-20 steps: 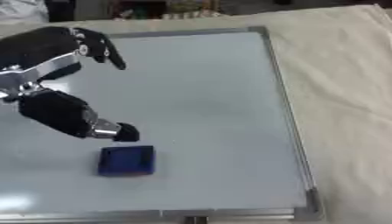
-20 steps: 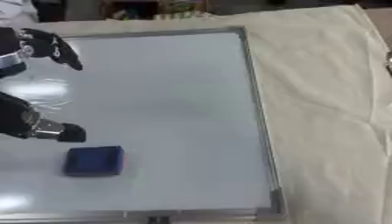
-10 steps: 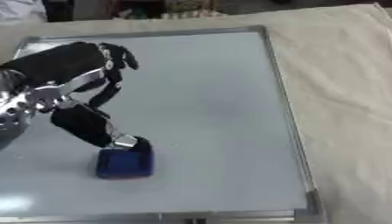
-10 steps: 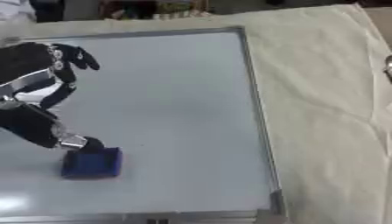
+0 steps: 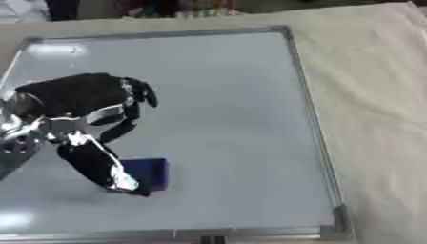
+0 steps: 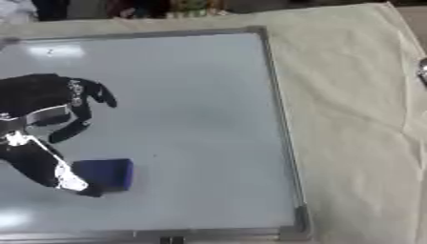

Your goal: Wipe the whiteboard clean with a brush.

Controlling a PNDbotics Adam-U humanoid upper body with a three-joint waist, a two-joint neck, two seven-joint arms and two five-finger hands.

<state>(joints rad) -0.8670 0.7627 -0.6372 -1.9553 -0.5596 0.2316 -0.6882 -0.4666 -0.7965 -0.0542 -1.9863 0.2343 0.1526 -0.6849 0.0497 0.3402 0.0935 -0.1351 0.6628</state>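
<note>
Over the last second the left hand has dropped from above the board onto the brush, its thumb now touching the brush's left edge, so the grasp is judged just beginning and wiping not yet started. The hand arches over the lower-left board, fingers curled above and not yet closed round the brush; the right hand is out of view.

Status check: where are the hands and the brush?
Left hand at brush, thumb touching, not gripped. Right hand out of view. Brush flat on whiteboard, near edge. Nothing in the way.
</note>
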